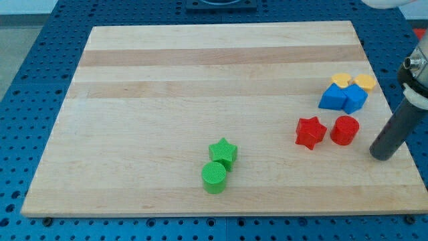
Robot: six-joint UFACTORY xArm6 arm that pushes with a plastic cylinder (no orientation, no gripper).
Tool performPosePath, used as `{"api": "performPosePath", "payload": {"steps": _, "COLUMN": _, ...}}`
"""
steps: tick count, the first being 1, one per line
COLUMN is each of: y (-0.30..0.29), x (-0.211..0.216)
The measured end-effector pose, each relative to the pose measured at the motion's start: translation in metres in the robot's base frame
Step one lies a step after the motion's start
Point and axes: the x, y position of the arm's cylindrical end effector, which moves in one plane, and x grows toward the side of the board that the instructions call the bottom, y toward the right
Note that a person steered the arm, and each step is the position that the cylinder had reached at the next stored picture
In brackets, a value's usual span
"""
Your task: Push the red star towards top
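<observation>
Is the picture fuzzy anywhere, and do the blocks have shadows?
In the camera view the light is soft and even; the red star and green star look sharp, casting only faint shadows on the wooden board; no strong glare; my tip, at the view's right of the red cylinder, looks slightly soft.

Green star (223, 151) touching green cylinder (214, 177)

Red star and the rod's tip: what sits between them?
In the camera view, the red cylinder sits between the red star and my tip.
</observation>
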Motion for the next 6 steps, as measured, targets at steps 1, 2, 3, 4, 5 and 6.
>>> {"api": "performPosePath", "payload": {"steps": 1, "y": 0.0, "x": -0.007}}
{"api": "performPosePath", "payload": {"steps": 2, "y": -0.003, "x": -0.016}}
{"api": "performPosePath", "payload": {"steps": 3, "y": -0.003, "x": -0.016}}
{"api": "performPosePath", "payload": {"steps": 4, "y": -0.022, "x": -0.016}}
{"api": "performPosePath", "payload": {"steps": 5, "y": -0.027, "x": -0.016}}
{"api": "performPosePath", "payload": {"steps": 6, "y": -0.039, "x": -0.016}}
